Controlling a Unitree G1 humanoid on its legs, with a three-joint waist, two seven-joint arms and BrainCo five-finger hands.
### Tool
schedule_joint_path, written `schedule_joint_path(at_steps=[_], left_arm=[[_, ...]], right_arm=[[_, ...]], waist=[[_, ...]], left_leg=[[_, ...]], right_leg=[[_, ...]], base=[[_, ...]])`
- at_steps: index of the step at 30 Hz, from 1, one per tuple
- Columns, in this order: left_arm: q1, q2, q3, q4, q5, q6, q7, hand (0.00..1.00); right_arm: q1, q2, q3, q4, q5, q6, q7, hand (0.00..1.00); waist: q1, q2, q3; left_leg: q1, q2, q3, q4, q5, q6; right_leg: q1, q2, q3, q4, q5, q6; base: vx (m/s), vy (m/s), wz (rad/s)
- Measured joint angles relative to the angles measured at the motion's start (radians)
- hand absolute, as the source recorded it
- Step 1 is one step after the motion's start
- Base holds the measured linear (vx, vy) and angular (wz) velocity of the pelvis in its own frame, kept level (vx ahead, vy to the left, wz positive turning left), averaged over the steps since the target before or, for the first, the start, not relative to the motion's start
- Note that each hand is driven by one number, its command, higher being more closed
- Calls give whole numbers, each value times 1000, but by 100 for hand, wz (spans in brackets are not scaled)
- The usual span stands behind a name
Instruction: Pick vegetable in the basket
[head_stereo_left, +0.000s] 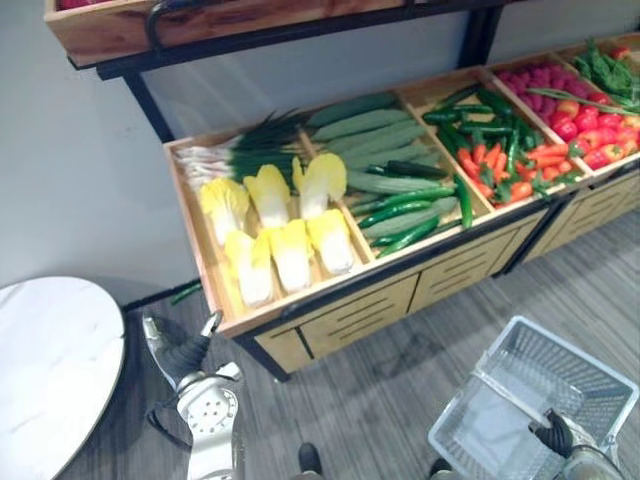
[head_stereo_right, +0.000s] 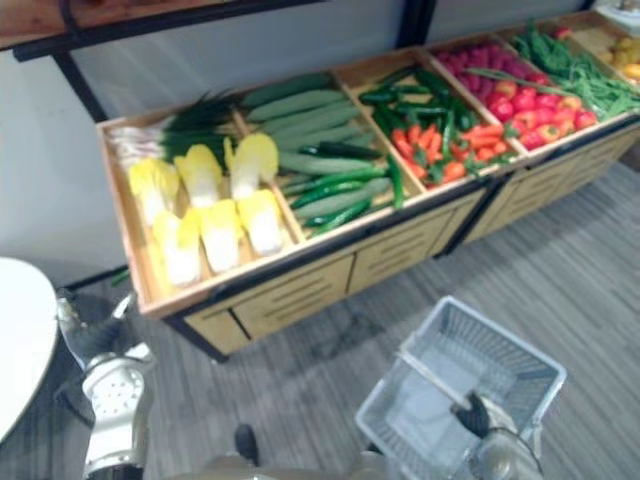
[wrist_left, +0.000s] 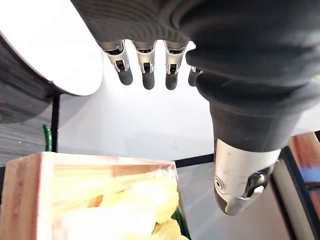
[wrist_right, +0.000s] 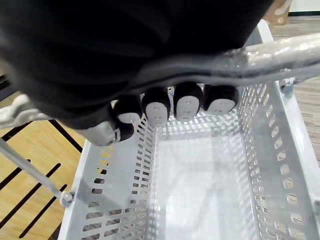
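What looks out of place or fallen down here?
A thin green thing, maybe a dropped vegetable, lies on the floor by the wall, just past the left end of the wooden stand instead of in it. Nothing else stands out.

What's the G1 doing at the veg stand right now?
It faces the vegetable stand with its right hand curled round the handle of a white basket, which is empty. The left hand hangs open and low by the stand's near-left corner, below the yellow cabbages, holding nothing. No vegetable has been picked yet.
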Motion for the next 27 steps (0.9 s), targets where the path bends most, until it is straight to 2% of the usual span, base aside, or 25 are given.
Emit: schedule_joint_path(at_steps=[1,6,8,12,18,23,27], left_arm=[[-18,0,0,-1,-1,15,7,0],[-73,6,6,41,-6,32,49,0],[-127,26,15,130,-11,39,77,0],[-198,62,34,250,-23,43,109,0],[-274,107,67,377,-101,53,152,0],[-323,138,92,452,-137,53,165,0],[-355,160,92,488,-139,53,175,0]], right_arm=[[6,4,0,0,0,0,1,100],[1,4,7,0,0,-1,3,100],[-10,4,22,0,0,-1,4,100],[-27,4,57,-1,0,-8,4,100],[-52,1,95,-2,1,-17,1,100],[-72,1,134,-1,5,-23,-5,100],[-87,1,148,-1,8,-32,-14,100]], waist=[[0,-1,-1],[-7,-3,0],[-22,-5,1],[-23,-15,2],[-28,-28,9],[-32,-46,23],[-33,-49,36]], left_leg=[[0,1,3,0,0,0],[0,3,22,1,-3,-2],[0,7,25,1,-4,-4],[-1,21,52,2,-7,-8],[-23,27,75,5,-8,-10],[-23,27,78,5,-9,-10],[-35,27,80,5,-9,-10]], right_leg=[[-7,1,4,1,0,0],[-15,4,19,0,5,3],[-16,9,22,-1,6,3],[-41,25,49,-1,9,-2],[-83,34,72,1,11,-4],[-89,35,81,-3,11,-4],[-103,36,84,-2,13,-6]], base=[[24,14,-8],[42,9,-10],[53,1,-5],[40,-7,-21],[55,-2,-14],[56,5,-5],[32,8,-3]])
